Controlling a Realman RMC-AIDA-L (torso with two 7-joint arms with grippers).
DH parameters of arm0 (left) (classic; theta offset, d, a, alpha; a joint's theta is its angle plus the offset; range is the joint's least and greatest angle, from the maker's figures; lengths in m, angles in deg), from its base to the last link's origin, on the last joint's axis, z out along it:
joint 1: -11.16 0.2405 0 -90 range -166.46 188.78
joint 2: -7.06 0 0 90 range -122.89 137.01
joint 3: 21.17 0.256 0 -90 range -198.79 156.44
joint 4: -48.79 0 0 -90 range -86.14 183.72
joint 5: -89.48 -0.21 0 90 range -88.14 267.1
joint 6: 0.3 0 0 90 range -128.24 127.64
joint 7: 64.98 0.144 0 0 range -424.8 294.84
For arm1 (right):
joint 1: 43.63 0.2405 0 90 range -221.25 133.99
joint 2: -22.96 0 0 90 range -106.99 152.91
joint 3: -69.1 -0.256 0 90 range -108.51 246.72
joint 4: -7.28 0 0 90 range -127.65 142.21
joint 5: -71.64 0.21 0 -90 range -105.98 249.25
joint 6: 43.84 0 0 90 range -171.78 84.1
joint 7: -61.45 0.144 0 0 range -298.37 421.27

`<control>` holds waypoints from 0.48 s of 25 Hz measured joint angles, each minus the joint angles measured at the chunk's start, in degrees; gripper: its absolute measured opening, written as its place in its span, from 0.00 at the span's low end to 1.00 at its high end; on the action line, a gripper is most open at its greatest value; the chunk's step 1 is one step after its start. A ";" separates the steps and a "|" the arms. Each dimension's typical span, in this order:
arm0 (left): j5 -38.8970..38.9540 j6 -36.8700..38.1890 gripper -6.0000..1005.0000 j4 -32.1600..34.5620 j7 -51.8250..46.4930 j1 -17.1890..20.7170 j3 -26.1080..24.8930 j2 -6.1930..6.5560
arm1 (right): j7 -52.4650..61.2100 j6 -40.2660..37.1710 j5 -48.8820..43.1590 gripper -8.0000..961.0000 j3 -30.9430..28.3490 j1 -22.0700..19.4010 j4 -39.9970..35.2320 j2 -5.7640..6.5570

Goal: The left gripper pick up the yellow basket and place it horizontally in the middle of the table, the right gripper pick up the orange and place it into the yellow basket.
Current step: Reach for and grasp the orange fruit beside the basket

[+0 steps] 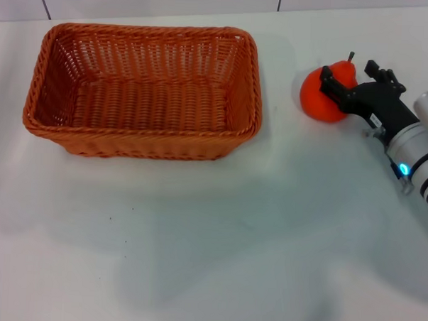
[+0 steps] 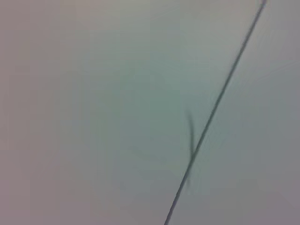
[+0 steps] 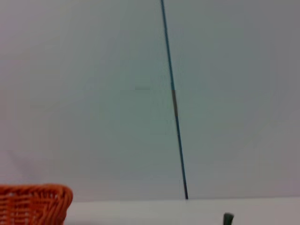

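The basket (image 1: 142,93), an orange-brown wicker one, lies lengthwise and empty on the white table (image 1: 210,246), left of the middle; its corner also shows in the right wrist view (image 3: 35,204). The orange (image 1: 322,98) sits on the table to the right of the basket, with its stem up. My right gripper (image 1: 353,75), on the white-and-silver arm, is at the orange's right side. Its jaws are spread, and one black finger (image 1: 336,86) lies across the fruit. Only the stem tip (image 3: 228,218) shows in the right wrist view. My left gripper is out of view.
A white wall with thin dark seams stands behind the table (image 3: 173,103). The left wrist view shows only a pale surface with one dark line (image 2: 215,108). A bare strip of table lies between basket and orange (image 1: 280,99).
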 joint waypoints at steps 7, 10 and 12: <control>7.86 8.28 0.90 -8.10 16.39 -0.23 -3.08 -0.06 | 0.00 5.00 0.00 0.98 0.53 1.98 0.09 0.00; 8.43 8.74 0.90 -9.51 18.44 -0.20 -3.55 -0.05 | 0.00 7.69 0.00 0.98 0.61 3.00 0.09 0.00; 8.50 8.77 0.90 -9.67 19.40 -0.07 -3.59 0.00 | 0.00 9.17 0.00 0.98 0.73 3.60 0.10 -0.08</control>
